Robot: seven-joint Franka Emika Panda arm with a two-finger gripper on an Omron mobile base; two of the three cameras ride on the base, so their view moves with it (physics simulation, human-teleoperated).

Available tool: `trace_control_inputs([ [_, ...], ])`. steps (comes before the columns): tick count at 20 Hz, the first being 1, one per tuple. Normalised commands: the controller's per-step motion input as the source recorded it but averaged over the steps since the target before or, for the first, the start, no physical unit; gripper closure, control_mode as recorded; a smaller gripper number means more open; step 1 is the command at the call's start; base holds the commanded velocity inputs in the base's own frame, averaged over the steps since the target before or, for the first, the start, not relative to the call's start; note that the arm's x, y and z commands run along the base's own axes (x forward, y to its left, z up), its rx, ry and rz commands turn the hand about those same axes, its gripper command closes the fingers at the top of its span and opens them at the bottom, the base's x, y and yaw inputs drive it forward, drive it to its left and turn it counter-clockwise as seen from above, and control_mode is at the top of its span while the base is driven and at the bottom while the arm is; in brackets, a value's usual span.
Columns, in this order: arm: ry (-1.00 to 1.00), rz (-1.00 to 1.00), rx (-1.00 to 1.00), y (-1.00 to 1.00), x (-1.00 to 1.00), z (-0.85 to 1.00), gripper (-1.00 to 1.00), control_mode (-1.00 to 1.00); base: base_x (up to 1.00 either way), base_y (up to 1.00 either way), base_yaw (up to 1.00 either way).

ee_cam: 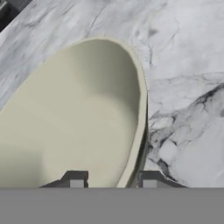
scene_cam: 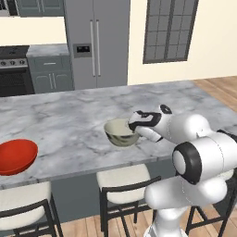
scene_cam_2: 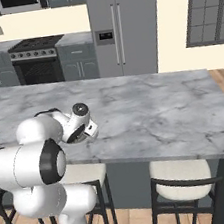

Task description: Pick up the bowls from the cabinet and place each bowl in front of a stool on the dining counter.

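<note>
Hand view: the cream bowl's rim is pinched by the gripper above the dining counter; judged next: lowering, then release before a stool.

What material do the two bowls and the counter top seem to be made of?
The cream bowl looks like glazed ceramic: smooth, glossy, with olive-grey mottling outside. The red bowl also looks glazed or perhaps plastic, since its even shine leaves this open. The dining counter top looks like polished marble, grey-white with dark veins.
</note>
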Motion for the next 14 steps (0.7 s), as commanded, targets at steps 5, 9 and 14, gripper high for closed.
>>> trace_control_inputs([
  [5,-0.02,0.00,0.00,-0.05,-0.09,0.04,-1.00,-1.00,0.00,0.00,0.00],
  [9,-0.06,0.00,0.00,-0.16,-0.26,0.35,-1.00,-1.00,0.00,0.00,0.00],
  [14,-0.05,0.00,0.00,-0.15,-0.47,0.50,-1.00,-1.00,0.00,0.00,0.00],
])
